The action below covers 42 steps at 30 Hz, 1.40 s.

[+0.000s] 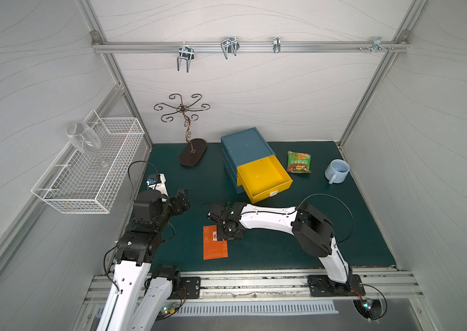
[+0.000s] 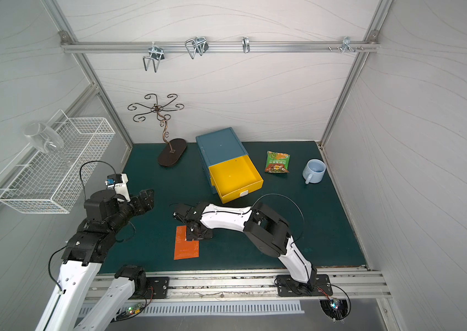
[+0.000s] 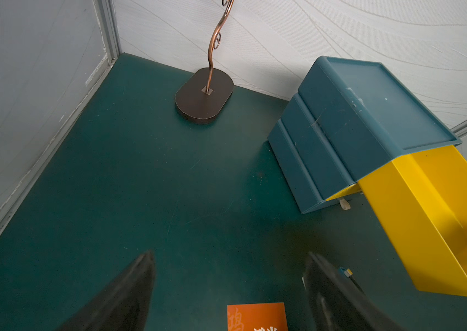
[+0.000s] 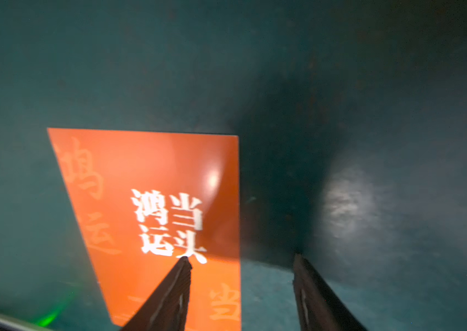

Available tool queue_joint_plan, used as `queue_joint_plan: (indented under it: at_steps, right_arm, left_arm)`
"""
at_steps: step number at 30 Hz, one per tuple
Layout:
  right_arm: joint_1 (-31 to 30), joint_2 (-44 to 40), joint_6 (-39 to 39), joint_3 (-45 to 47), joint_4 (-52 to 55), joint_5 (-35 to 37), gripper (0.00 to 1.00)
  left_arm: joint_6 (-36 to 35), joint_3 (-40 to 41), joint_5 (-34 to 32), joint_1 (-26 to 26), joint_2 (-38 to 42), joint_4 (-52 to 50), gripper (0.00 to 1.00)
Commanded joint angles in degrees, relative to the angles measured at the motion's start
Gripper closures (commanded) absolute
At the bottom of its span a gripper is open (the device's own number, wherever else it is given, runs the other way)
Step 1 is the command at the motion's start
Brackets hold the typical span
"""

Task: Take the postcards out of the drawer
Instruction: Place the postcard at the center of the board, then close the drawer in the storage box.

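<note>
Right arm bent low; right gripper (image 4: 241,258) parted, empty, orange postcard (image 4: 152,166) under one finger; left gripper (image 3: 229,255) wide, empty.

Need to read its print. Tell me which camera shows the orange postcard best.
The right wrist view: the orange postcard is close, its white characters legible. In both top views it is small, partly covered; the left wrist view catches only a corner.

Orange postcard (image 1: 214,250) partly hidden beneath right end effector (image 1: 224,235) — cropped in left wrist view, fine print illegible
</note>
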<state>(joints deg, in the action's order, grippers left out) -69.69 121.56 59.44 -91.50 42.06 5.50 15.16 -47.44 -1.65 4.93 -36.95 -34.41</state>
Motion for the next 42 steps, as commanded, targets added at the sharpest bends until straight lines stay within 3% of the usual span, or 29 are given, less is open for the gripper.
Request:
queue_joint_plan:
  at_steps: [1, 4, 5, 6, 11, 16, 18, 24, 32, 42]
  right_arm:
    - [-0.58, -5.01, -2.56, -0.56, 2.63, 4.56, 0.36]
    - [-1.59, -8.93, -7.24, -4.18, 4.01, 6.91, 0.26]
    - [-1.98, -10.26, -8.78, -5.34, 4.58, 8.07, 0.17]
    - [-2.46, -12.08, -11.18, -6.81, 5.19, 9.72, 0.01]
    - [-3.95, -24.08, -23.02, -7.51, 0.69, 15.44, 0.01]
    - [-3.26, -40.48, -36.75, 3.43, -11.82, 21.34, 0.01]
    - [-0.28, -47.10, -40.67, 8.23, -14.11, 19.53, 0.01]
    - [14.85, -59.93, -39.47, 17.47, -6.11, 12.43, 0.01]
    - [25.04, -65.92, -39.49, 29.02, -6.41, 4.45, 0.01]
    - [32.22, -61.75, -38.95, 35.40, -11.39, -6.07, 0.07]
  left_arm:
    - [-0.56, -0.79, 1.07, 0.17, -0.78, 3.60, 0.14]
    - [-0.82, -1.44, 2.17, 0.17, -1.96, 3.66, 0.13]
    - [-1.07, -1.66, 2.64, 0.17, -2.43, 3.69, 0.14]
    - [-1.21, -2.00, 3.10, 0.17, -2.92, 4.08, 0.14]
    - [-0.41, -3.71, 6.46, 0.19, -7.91, 8.31, 0.14]
    - [1.31, -9.44, 15.24, 0.17, -16.66, 12.87, 0.15]
    - [2.34, -12.10, 17.92, 0.26, -20.20, 14.84, 0.15]
    - [1.99, -21.68, 19.98, 4.13, -31.38, 18.74, 0.12]
    - [-2.72, -38.71, 18.92, 11.54, -49.42, 16.67, 0.10]
    - [-11.96, -59.92, 15.05, 17.24, -68.98, 7.49, 0.07]
